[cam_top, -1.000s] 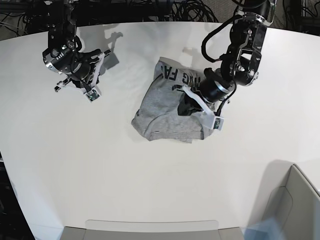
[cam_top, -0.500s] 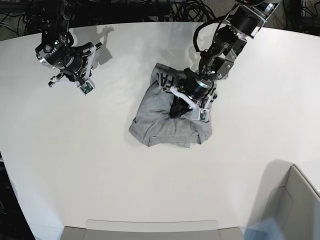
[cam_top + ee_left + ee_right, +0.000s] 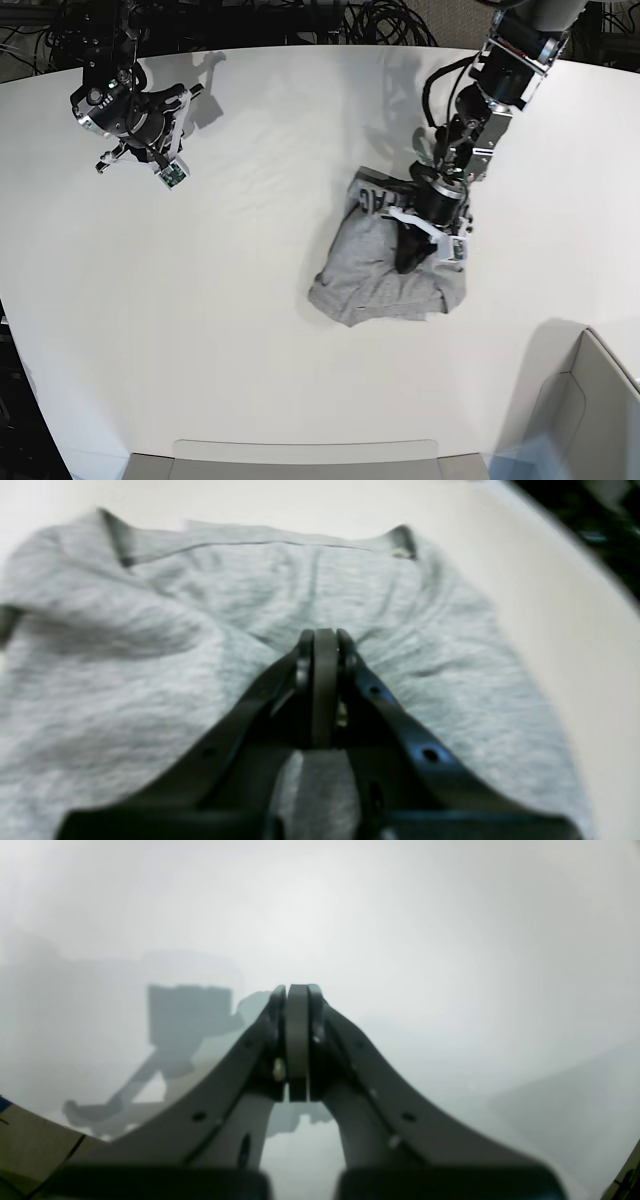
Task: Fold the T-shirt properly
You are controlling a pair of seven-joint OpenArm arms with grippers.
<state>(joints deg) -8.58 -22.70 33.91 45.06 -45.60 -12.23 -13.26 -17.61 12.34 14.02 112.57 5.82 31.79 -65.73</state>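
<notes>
The heather-grey T-shirt lies in a folded bundle right of the table's middle, with black lettering showing at its far edge. My left gripper is down on the bundle's right part. In the left wrist view this gripper has its jaws together, creases in the cloth run to its tip, and it is shut and empty, pressing on the shirt. My right gripper hovers far off at the back left, and in the right wrist view it is shut and empty over bare table.
A grey bin stands at the front right corner. A grey tray edge runs along the front. Cables lie behind the table's far edge. The table's edge is close on the right of the shirt in the left wrist view.
My left gripper has moved right and toward the front, and the T-shirt bundle has slid along with it. The right arm has barely moved since half a second ago.
</notes>
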